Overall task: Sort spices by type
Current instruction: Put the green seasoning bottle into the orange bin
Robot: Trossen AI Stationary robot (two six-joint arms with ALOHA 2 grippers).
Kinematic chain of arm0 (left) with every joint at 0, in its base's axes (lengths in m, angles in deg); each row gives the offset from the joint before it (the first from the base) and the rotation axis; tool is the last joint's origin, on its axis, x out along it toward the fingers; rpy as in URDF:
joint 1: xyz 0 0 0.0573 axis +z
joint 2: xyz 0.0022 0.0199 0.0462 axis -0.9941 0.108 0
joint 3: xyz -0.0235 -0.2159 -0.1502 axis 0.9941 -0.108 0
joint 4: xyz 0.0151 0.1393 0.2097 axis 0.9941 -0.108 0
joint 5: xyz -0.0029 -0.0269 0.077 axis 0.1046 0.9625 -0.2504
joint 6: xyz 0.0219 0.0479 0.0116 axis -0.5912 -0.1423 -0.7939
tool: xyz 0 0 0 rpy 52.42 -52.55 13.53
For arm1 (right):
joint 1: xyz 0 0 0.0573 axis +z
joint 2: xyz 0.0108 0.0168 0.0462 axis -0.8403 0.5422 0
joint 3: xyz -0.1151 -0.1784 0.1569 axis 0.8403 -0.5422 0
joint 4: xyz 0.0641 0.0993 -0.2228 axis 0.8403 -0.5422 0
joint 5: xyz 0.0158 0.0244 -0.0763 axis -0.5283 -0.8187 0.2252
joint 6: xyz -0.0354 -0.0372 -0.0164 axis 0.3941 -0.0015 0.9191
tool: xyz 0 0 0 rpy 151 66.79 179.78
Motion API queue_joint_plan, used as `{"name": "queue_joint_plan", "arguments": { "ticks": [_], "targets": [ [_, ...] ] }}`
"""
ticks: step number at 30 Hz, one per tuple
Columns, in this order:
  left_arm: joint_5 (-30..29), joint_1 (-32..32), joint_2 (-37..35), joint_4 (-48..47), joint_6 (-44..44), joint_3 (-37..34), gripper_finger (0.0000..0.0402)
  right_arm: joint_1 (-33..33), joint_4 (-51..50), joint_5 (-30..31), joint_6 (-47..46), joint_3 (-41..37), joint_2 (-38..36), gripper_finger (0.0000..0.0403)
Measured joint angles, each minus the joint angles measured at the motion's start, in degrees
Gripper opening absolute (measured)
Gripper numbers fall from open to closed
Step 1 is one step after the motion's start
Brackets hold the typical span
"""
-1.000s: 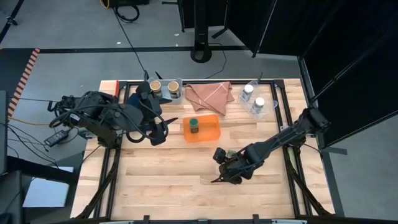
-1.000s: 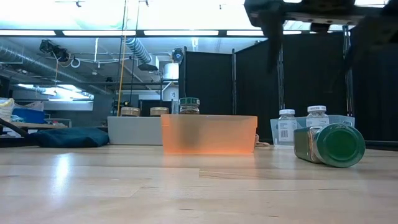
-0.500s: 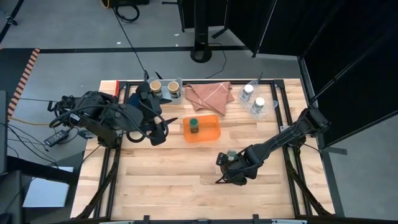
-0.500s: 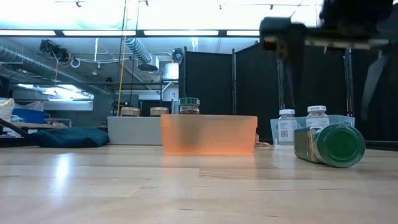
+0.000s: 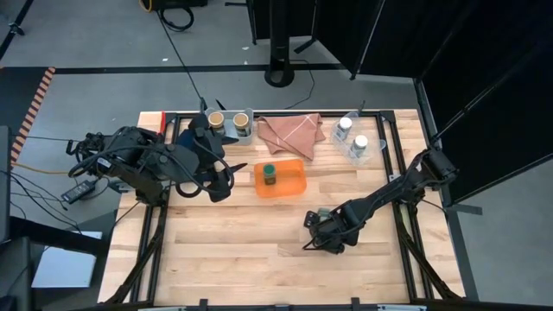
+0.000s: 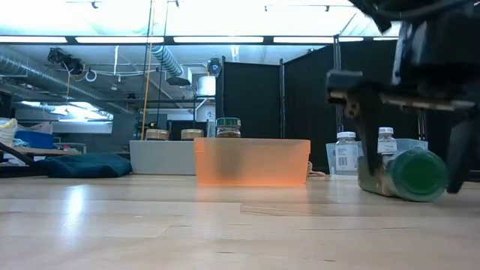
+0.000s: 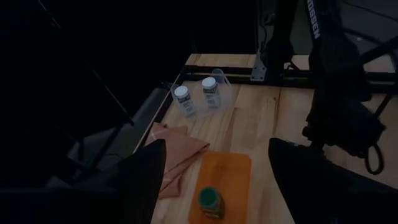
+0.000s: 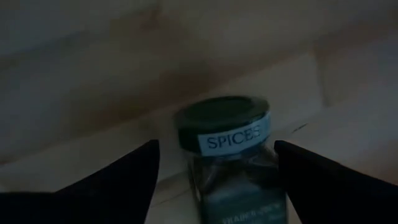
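1. Mostly sorted: two tan-capped jars in the pale grey bin far left, two white-capped jars far right, one green-capped jar upright in the translucent orange plastic tray.
2. Left to do: second green-capped jar, lying on its side on the wooden table, near right.
3. Right gripper lowered around it, fingers spread wide, gripping nothing yet.
4. Left gripper idle left of the tray, fingers apart, empty.
5. Count: six jars, one tray, two bins.

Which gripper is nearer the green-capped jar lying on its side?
Right. The right gripper straddles the toppled green-capped jar, fingers open; the left gripper waits beyond the orange tray.
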Motion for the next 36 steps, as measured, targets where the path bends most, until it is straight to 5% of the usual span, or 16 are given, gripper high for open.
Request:
{"name": "queue_joint_plan", "arguments": {
  "ticks": [7, 14, 28, 36],
  "targets": [
    [0.1, 0.0, 1.0, -1.0, 0.2, 0.0, 0.029, 0.0, 2.5, 0.4, -1.7, -3.2, -0.2, 0.0289],
    [-0.7, 0.2, 3.8, -4.5, 1.7, 0.0, 0.0289, -0.3, 4.7, 3.5, -8.8, -3.1, -0.1, 0.0202],
    [-13.1, -2.5, 2.3, -19.3, 7.6, -0.3, 0.0234, -0.2, 10.8, 7.9, -26.2, -3.3, 0.1, 0.0217],
    [-13.4, -2.9, -4.9, -19.1, 16.8, -16.1, 0.0223, -0.2, 12.7, 9.9, -34.7, -3.3, 0.1, 0.02]
  ]
}}
